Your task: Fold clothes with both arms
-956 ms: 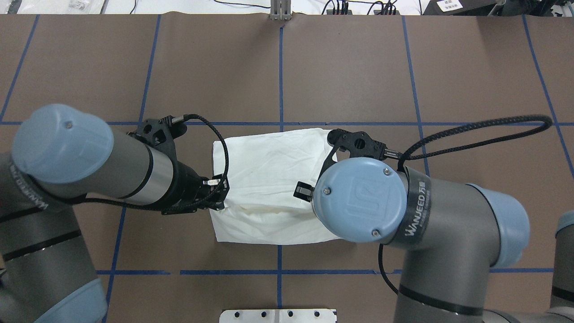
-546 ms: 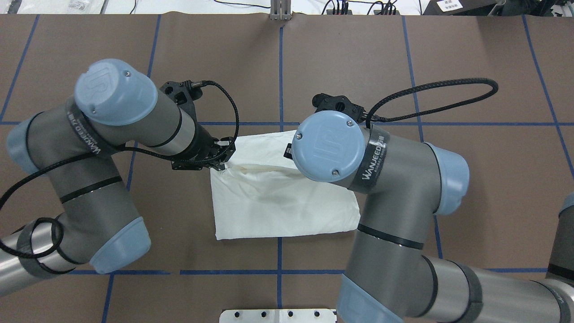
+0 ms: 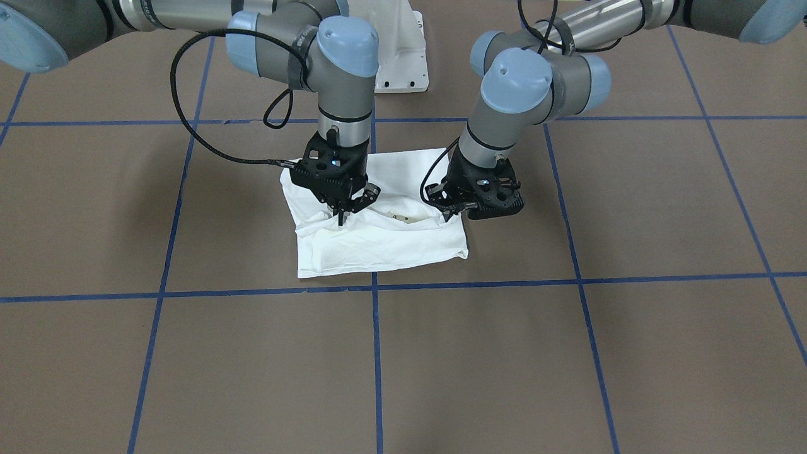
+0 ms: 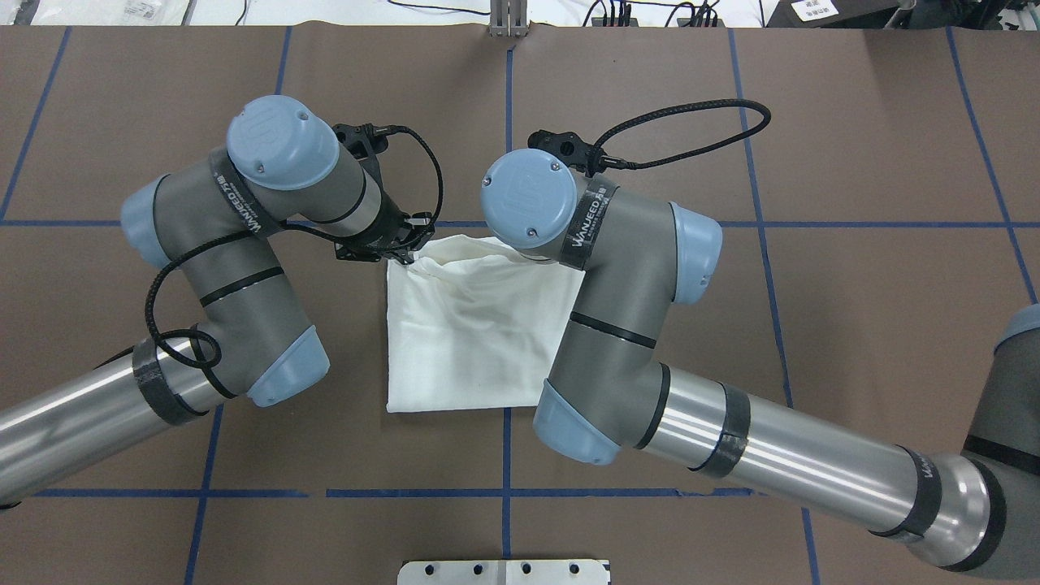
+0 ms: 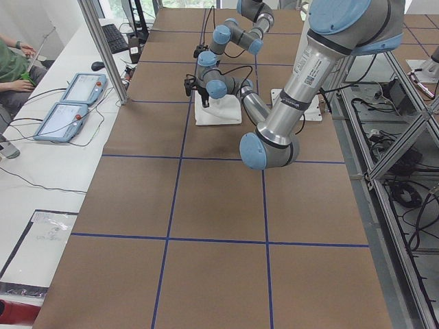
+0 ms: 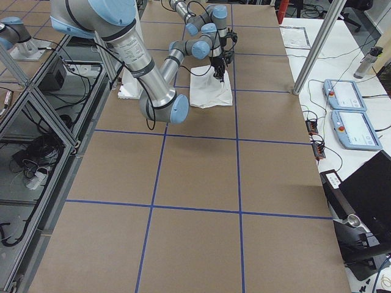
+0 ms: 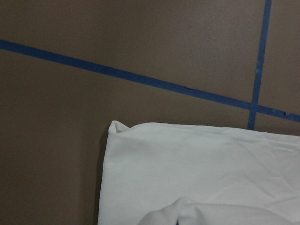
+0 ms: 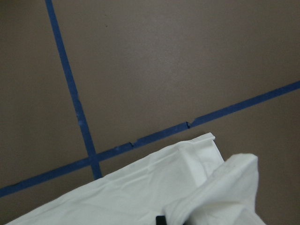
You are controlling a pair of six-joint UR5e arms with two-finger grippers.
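Observation:
The clothes, a white shirt (image 4: 471,333) folded into a rectangle, lie mid-table on brown paper. In the overhead view my left gripper (image 4: 404,258) sits at the shirt's far left corner, shut on a raised fold of fabric. My right gripper (image 3: 340,219) is hidden under its own wrist from above. The front view shows it shut on the same fold of the shirt (image 3: 378,246), opposite my left gripper (image 3: 449,216). The fold hangs slack between them. Both wrist views show a lifted white layer (image 7: 187,213) (image 8: 225,192) over flat fabric. No text or collar shows.
Blue tape lines (image 4: 508,122) divide the brown table into squares. The white pedestal base (image 3: 397,57) stands behind the arms. Two teach pendants (image 5: 72,103) lie on a side table, with a seated person (image 5: 10,65) beside them. A looping black cable (image 4: 691,130) trails from the right wrist.
Both grippers have travelled away from the robot, from the shirt's middle to its far edge, carrying the pinched fold with them. The shirt's visible outline has grown narrower.

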